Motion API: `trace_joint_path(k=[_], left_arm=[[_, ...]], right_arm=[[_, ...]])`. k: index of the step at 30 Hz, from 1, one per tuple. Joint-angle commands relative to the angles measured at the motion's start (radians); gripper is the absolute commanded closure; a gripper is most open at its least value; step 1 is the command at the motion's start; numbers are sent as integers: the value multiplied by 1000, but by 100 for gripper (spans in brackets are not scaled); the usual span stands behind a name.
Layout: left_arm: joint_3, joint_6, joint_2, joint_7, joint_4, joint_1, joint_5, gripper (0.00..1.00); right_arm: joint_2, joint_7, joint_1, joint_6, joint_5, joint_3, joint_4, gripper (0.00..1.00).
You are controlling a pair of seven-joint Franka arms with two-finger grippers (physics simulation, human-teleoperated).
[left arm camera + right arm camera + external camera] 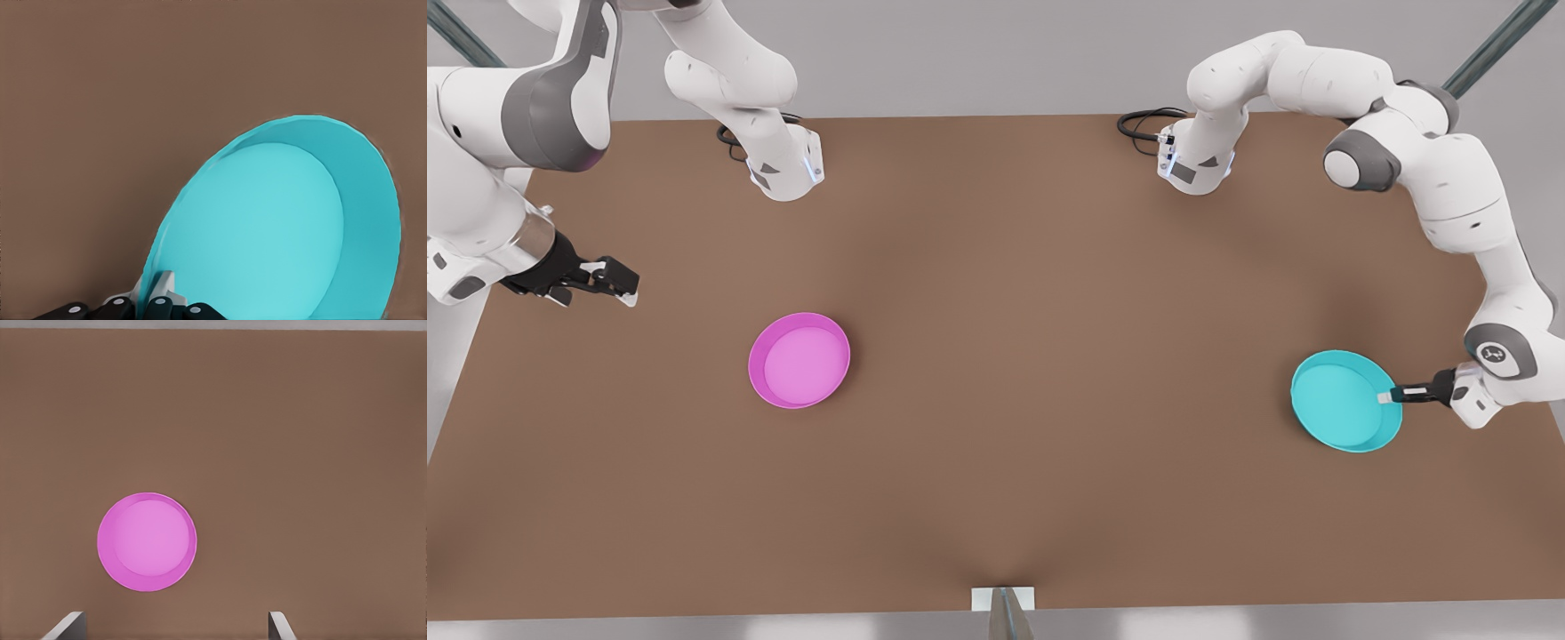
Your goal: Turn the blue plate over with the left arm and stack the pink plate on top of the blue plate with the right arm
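Inspector A: Left pincer (1385, 397), status?
Inspector B: At the front view's right. The arm is bent over and reaches low, wrist level; the fingers (163, 283) are clamped on the rim of the blue plate (1338, 402).
Inspector A: Right pincer (627, 289)?
Inspector B: At the front view's left, raised above the table (996, 498), nothing in it. Its fingertips (63, 627) are spread wide, and the arm waits.
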Motion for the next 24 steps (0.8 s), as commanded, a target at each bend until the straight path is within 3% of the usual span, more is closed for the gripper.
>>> trace_joint_path(k=[1, 11, 24], left_arm=[[0, -7, -3, -8, 2, -2, -63, 79], [-3, -79, -73, -134, 56, -88, 43, 79], [0, -94, -204, -449, 55, -404, 345, 79]], right_arm=[[0, 0, 0, 0, 0, 0, 0, 0], [0, 0, -1, 0, 0, 0, 0, 0], [1, 0, -1, 0, 0, 0, 0, 0]])
